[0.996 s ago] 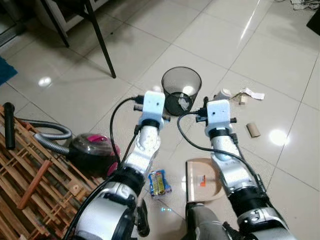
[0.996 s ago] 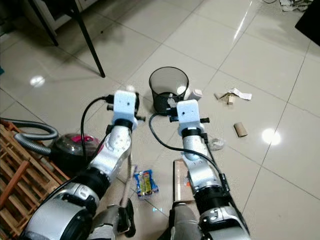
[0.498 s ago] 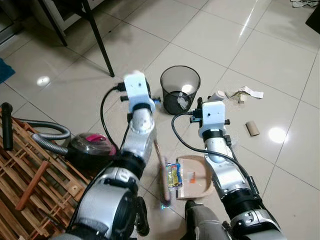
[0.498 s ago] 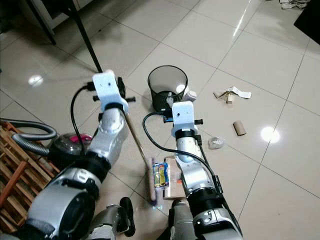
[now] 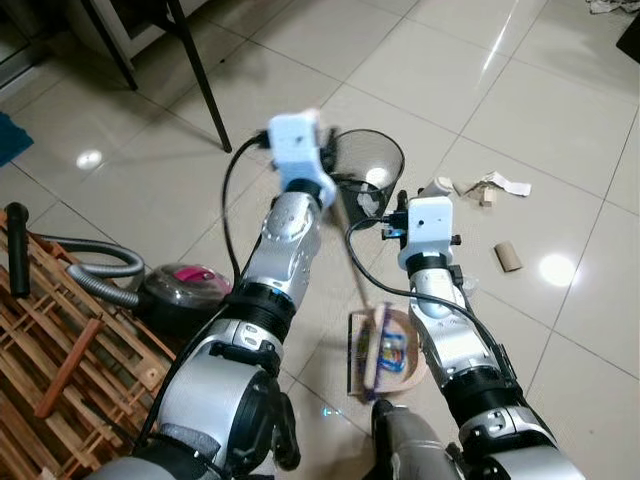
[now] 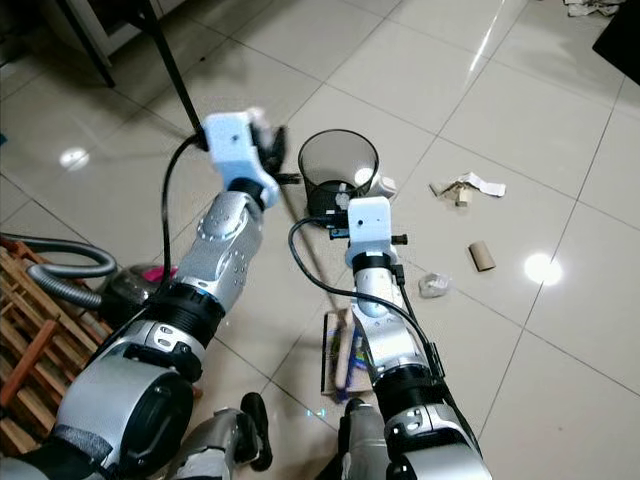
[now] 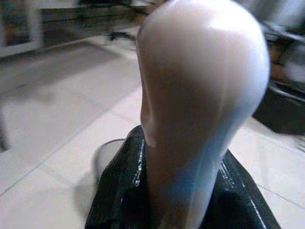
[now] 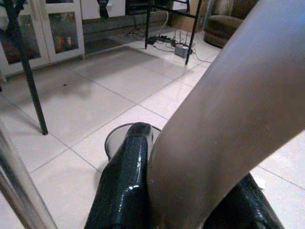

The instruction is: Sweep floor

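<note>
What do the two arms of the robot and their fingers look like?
Both arms are silver metal with black joint rings. The left arm and the right arm each carry a white box-shaped camera block at the wrist, and a black cable loops from each block along the arm. The fingers are glossy black.

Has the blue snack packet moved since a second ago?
Yes. The snack packet was on the bare tile left of the dustpan; now it lies on the dustpan, pushed rightward by the brush, while the wastebasket stayed put.

Head stereo pair looks down at floor; wrist cameras sit close behind handles.
</note>
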### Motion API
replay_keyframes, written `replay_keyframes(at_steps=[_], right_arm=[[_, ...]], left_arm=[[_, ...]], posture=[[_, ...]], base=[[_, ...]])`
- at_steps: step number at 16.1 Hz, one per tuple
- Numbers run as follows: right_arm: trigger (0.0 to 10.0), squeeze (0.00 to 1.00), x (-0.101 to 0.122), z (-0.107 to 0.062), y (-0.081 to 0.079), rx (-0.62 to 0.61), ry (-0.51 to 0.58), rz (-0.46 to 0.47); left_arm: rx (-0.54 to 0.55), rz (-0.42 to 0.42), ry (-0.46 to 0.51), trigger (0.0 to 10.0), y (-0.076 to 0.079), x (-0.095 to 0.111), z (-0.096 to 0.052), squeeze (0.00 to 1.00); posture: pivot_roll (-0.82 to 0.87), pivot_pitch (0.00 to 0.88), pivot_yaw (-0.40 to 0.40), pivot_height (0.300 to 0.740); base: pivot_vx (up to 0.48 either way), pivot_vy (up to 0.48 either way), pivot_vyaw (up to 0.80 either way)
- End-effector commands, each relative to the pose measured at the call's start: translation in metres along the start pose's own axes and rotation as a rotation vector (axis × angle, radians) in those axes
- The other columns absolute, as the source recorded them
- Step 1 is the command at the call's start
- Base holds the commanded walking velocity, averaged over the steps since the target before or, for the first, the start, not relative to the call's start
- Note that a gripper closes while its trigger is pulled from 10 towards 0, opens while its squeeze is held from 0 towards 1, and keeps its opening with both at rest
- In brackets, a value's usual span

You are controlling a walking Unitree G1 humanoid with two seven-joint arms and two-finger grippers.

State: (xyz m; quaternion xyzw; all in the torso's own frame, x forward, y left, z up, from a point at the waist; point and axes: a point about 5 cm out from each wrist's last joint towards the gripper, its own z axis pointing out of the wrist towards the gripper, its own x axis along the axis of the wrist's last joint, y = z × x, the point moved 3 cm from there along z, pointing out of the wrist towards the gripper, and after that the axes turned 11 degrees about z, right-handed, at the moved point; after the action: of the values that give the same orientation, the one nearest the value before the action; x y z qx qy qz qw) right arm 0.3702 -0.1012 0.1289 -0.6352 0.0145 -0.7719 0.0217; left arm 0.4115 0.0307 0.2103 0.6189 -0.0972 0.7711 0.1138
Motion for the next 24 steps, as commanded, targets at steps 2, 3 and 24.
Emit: replay_keyframes(at_steps=[2,3,24], right_arm=[[10.0,0.0,-0.018,-0.009,-0.003,-0.005,-0.076,0.062],[10.0,0.0,-0.02,-0.01,-0.001,-0.009,-0.078,0.063],[10.0,0.0,0.064,-0.022,0.089,-0.263,0.17,0.2]], left_arm=[[-0.111,-0.006,0.052,10.0,0.008,0.013,0.0,0.0],[-0.135,-0.006,0.069,10.0,0.004,0.018,0.001,0.0],[-0.04,0.266,-0.078,10.0,-0.065,-0.018,-0.091,0.0]], posture=[[-0.07,0.238,0.078,0.74],[-0.07,0.219,0.078,0.74],[-0.09,0.0,0.086,0.74]], base=[[0.0,0.0,0.0],[0.0,0.0,0.0],[0.0,-0.046,0.0]])
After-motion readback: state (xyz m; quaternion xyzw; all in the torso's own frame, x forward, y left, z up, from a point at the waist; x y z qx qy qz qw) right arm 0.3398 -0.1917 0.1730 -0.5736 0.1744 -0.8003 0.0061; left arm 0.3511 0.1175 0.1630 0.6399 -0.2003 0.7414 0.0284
